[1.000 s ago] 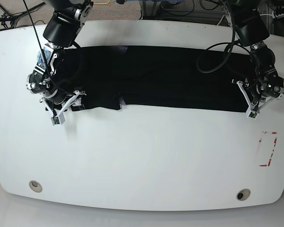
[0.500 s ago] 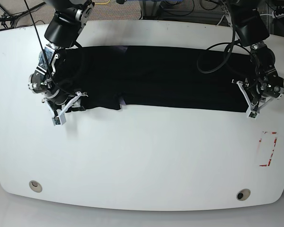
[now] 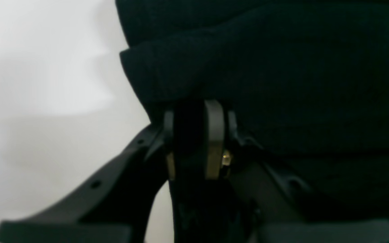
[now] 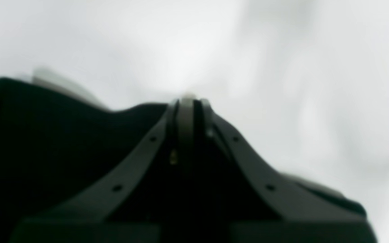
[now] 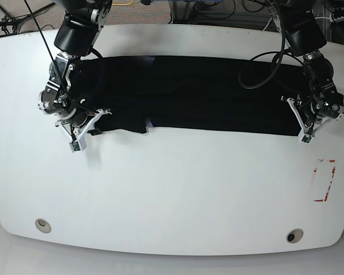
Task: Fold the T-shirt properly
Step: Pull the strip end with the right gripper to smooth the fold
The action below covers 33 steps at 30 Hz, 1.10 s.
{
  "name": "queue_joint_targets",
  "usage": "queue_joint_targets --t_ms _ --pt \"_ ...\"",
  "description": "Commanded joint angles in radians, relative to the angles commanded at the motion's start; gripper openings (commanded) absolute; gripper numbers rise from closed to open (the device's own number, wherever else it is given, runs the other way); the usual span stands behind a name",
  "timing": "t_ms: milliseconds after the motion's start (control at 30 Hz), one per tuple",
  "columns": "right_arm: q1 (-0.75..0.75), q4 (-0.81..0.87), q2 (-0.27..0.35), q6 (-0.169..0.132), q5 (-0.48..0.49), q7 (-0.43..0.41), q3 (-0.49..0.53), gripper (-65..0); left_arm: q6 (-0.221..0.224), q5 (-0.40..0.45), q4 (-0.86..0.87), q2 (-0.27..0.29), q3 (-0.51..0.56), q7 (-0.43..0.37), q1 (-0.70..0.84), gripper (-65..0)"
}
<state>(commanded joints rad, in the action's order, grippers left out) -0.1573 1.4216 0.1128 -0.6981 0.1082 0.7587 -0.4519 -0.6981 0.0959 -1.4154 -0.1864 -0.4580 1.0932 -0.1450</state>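
Note:
The black T-shirt [image 5: 206, 94] lies spread as a wide band across the far half of the white table [image 5: 172, 189]. At the shirt's right end, my left gripper [image 5: 305, 136] is shut on the near edge. The left wrist view shows its fingers [image 3: 214, 135] clamped on a fold of the shirt [image 3: 282, 67]. My right gripper [image 5: 75, 143] is at the shirt's near left corner. In the blurred right wrist view this gripper [image 4: 188, 99] is shut, with black cloth [image 4: 46, 135] bunched around its base and its tips over bare table.
A red-marked rectangle [image 5: 325, 180] is on the table at the right. Two round holes [image 5: 43, 224] [image 5: 294, 235] sit near the front edge. Cables and equipment lie beyond the far edge.
My right gripper has shifted a little to the right and up, taking the shirt's near left corner with it. The left gripper has stayed put.

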Motion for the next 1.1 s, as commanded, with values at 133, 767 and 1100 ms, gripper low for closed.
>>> queue_joint_targets --t_ms 133,767,1100 --pt "0.017 0.121 -0.02 0.0 0.0 0.063 -0.003 -65.0 0.0 0.0 0.0 -0.011 0.0 -0.002 0.014 -55.4" --pt "0.285 0.56 -0.083 0.0 0.278 0.267 -0.002 -65.0 0.0 0.0 0.005 -0.018 0.0 -0.003 0.02 -55.4" --pt "0.439 0.566 -0.054 0.0 0.468 0.267 -0.002 -65.0 0.0 0.0 0.005 -0.021 0.0 -0.003 0.02 -55.4"
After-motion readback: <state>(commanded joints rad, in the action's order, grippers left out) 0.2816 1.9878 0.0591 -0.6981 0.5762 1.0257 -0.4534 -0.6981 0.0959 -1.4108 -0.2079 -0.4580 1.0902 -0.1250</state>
